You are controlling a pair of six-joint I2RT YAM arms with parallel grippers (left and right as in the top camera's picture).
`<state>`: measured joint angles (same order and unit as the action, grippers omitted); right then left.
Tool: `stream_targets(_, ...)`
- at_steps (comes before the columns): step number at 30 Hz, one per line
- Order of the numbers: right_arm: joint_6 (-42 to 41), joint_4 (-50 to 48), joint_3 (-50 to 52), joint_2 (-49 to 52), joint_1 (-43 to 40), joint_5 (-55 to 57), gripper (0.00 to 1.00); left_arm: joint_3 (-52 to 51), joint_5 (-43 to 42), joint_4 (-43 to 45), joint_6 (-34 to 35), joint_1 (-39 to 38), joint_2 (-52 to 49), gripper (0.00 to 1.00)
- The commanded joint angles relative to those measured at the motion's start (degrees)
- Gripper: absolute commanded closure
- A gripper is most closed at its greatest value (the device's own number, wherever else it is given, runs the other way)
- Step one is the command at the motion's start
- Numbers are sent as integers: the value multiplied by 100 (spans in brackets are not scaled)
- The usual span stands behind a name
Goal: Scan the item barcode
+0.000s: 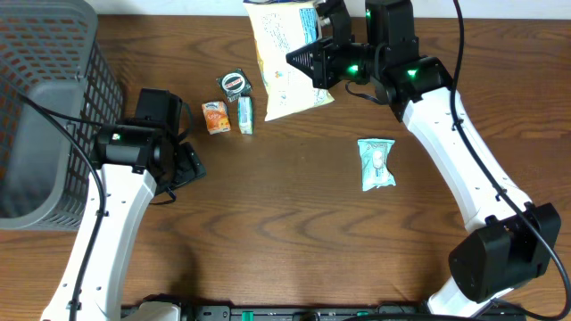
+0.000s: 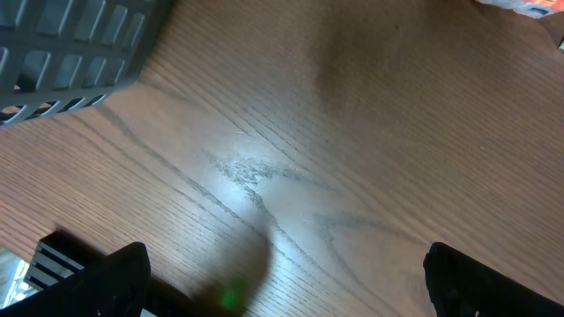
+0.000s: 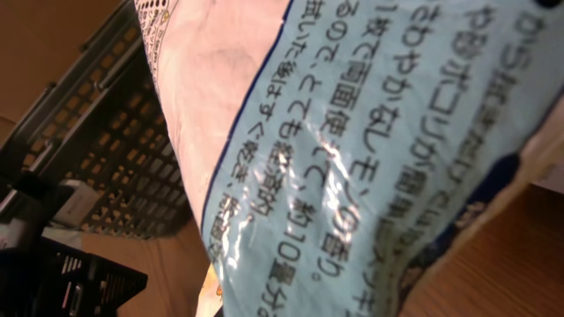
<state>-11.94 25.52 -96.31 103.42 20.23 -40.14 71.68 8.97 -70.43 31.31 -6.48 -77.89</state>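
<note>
Packet (image 1: 281, 58) light, floppy, glossy film, likely slippery; right hand (image 1: 302, 61) clenched on side edge, seam looks safest hold. Left hand (image 1: 186, 166) released, hovering above surface (image 1: 294, 232).

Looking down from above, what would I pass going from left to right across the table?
grey basket → orange packet → large pale bag → teal packet
</note>
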Motion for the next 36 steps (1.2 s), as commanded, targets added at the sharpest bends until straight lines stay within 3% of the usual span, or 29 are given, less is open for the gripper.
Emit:
stream_targets(1,-42,33,-39,-151,31,227,99,-22,55,-17,31,20,-9,2)
stream_targets(12,-42,439,-22,-9,356,1753,99,-22,55,-17,31,20,-9,3)
stream_targets(23,68,1257,-22,772,1244,6920,99,-22,55,-17,31,20,-9,3)
stream_targets(36,911,1311,-22,2754,1843,10730,99,-22,55,-17,31,20,-9,2)
